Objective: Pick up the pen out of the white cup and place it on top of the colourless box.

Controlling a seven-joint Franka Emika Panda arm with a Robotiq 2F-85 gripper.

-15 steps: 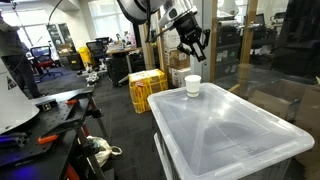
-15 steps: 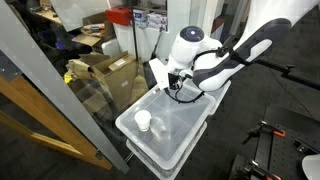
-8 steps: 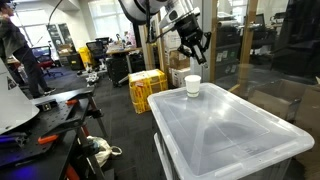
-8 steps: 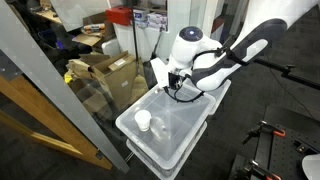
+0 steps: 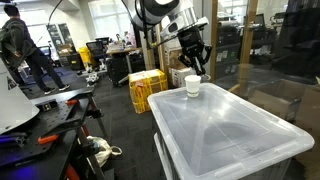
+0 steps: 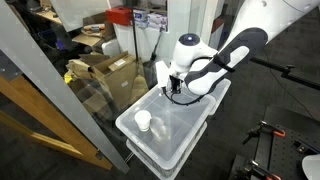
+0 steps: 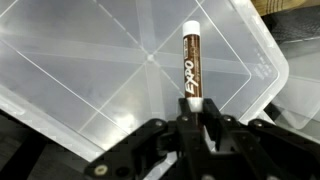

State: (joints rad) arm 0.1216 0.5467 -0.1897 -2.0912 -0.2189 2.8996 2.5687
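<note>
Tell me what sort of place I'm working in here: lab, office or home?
Most likely a robotics lab or workshop: a yellow box on a dark floor, cardboard boxes behind a glass partition, and a cluttered workbench with a person walking nearby.

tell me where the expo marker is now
In the wrist view the Expo marker is clamped in the gripper, over the clear box lid and out of the white cup.

Lab: yellow box (image 5: 147,90), cardboard boxes (image 6: 112,72).
</note>
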